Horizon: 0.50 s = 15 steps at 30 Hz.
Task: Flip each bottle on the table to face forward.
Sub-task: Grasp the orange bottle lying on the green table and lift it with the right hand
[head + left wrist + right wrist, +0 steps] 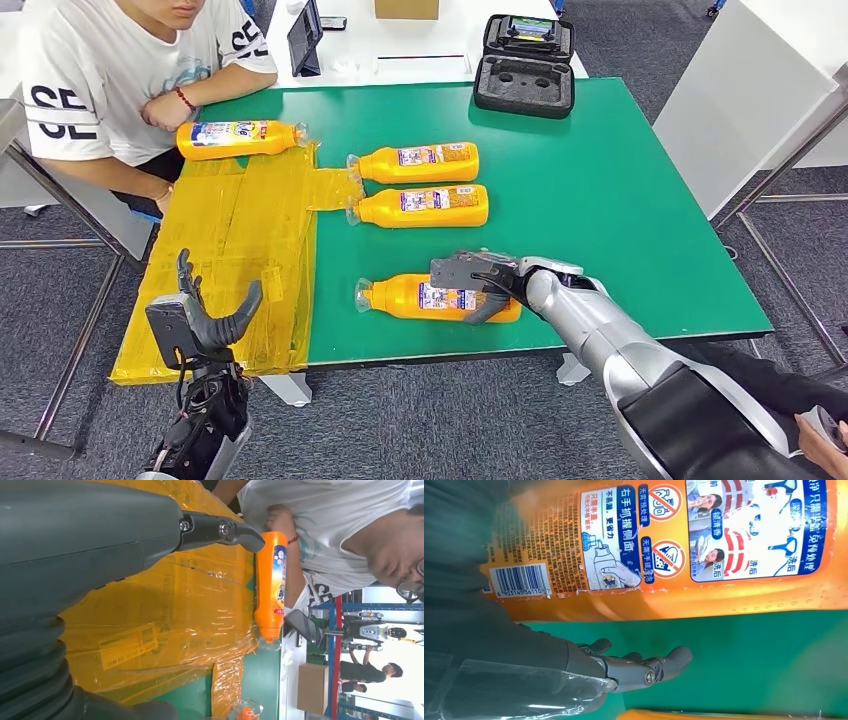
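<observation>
Four orange bottles lie on their sides on the green table. The nearest bottle lies by the front edge, and my right hand arches over its base end. Up close this bottle shows its back label with a barcode, and my fingers hang over the table with a gap to it. Two more bottles lie side by side mid-table. The fourth bottle lies by the seated person. My left hand is raised off the front left corner, fingers spread and holding nothing.
Yellow film covers the table's left end. A person sits at the far left with arms on the table. A black foam case stands at the back edge. Another person's hand shows at the lower right.
</observation>
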### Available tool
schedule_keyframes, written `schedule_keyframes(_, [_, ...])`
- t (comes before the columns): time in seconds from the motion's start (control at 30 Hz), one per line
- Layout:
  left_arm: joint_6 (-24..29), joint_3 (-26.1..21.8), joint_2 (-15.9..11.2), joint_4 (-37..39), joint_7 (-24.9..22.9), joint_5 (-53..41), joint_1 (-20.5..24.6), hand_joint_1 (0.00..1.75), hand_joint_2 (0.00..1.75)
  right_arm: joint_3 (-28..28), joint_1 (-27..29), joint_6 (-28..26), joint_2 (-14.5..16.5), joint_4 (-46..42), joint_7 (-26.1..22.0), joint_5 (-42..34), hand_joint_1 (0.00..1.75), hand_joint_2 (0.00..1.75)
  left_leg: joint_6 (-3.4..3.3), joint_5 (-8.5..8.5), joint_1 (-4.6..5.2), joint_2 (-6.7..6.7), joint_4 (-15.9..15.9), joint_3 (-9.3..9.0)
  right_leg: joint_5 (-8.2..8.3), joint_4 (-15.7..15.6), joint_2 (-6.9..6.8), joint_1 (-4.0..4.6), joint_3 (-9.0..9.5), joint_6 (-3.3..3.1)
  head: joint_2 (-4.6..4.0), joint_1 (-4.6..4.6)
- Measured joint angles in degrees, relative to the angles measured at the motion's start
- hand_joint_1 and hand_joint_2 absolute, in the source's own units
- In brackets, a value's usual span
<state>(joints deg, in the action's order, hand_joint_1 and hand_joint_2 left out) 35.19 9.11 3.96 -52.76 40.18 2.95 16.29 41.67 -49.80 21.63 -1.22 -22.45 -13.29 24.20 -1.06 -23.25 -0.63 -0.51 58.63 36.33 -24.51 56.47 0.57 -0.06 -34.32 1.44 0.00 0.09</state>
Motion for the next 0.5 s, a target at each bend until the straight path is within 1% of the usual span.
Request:
schedule_keyframes(0.43, [-0.44,-0.06,0.00,0.24,0.00,-0.14,0.05,0.00,1.75,0.31,-0.10,-0.57,0.19,0.01,-0.10,-0.09,0.00,1.75,0.00,0.00,0.00,0.00,0.00,0.00,0.00,0.00,0.00,0.00,0.00,0.00,0.00,-0.01])
schedule_keyframes(0.5, [-0.48,-0.13,0.00,0.34,-0.01,-0.13,0.04,0.00,1.75,0.38,-0.27,-1.07,0.28,0.01,-0.04,0.09,0.00,0.87,0.00,0.00,0.00,0.00,0.00,0.00,0.00,0.01,0.00,0.00,0.00,0.00,0.00,-0.01])
